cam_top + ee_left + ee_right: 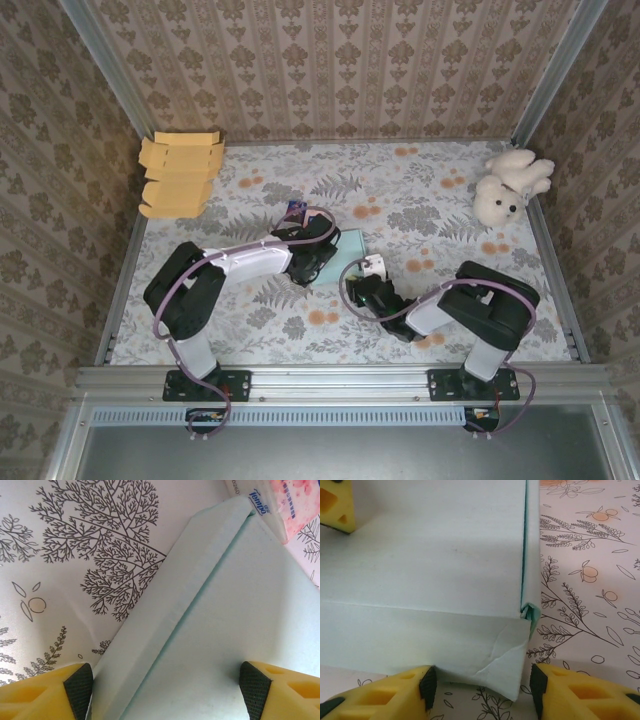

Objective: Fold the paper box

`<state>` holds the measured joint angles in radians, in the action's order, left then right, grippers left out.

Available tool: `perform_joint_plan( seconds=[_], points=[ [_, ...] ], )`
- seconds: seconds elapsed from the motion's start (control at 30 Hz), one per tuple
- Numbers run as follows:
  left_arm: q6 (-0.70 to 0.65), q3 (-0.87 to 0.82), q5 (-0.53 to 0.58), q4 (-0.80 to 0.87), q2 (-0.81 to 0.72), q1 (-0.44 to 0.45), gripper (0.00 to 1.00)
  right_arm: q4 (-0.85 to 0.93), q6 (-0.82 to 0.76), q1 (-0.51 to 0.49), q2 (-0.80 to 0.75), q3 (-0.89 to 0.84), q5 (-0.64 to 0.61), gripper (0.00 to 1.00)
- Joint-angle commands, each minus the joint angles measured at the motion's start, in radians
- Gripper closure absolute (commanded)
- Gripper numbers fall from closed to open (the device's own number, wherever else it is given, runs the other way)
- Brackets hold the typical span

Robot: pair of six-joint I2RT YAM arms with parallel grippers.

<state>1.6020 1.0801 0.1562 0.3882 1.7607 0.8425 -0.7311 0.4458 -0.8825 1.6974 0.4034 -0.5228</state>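
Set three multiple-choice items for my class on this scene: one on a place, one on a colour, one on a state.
1. Where does the white plush toy lie?
A. near left corner
B. far right corner
C. between the two arms

2. What colour is the paper box?
A. pale mint green
B. red
C. black

3. How does the right claw stand?
A. shut on the white plush toy
B. open, straddling the paper box's creased corner
C. shut on nothing

Answers:
1 B: the top view shows it at the far right, by the wall corner.
2 A: both wrist views show pale mint card.
3 B: the right wrist view shows the jaws apart with the creased corner between them.
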Motion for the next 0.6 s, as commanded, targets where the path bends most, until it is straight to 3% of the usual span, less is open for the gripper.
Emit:
perform_joint_plan(
  seconds=[0.0,0.33,0.57],
  points=[
    [0.009,-0.045,-0.040,0.082,0.036,0.000,0.21,0.185,0.030,0.009,-0.075,0.008,0.052,0.42],
    [0.012,-0.047,-0.039,0.081,0.034,-0.003,0.21,0.457,0.101,0.009,-0.360,0.025,0.134,0.40],
    [0.016,-0.044,-0.035,0.087,0.032,-0.001,0.22,0.476,0.119,0.009,-0.390,0.049,0.162,0.51]
  ],
)
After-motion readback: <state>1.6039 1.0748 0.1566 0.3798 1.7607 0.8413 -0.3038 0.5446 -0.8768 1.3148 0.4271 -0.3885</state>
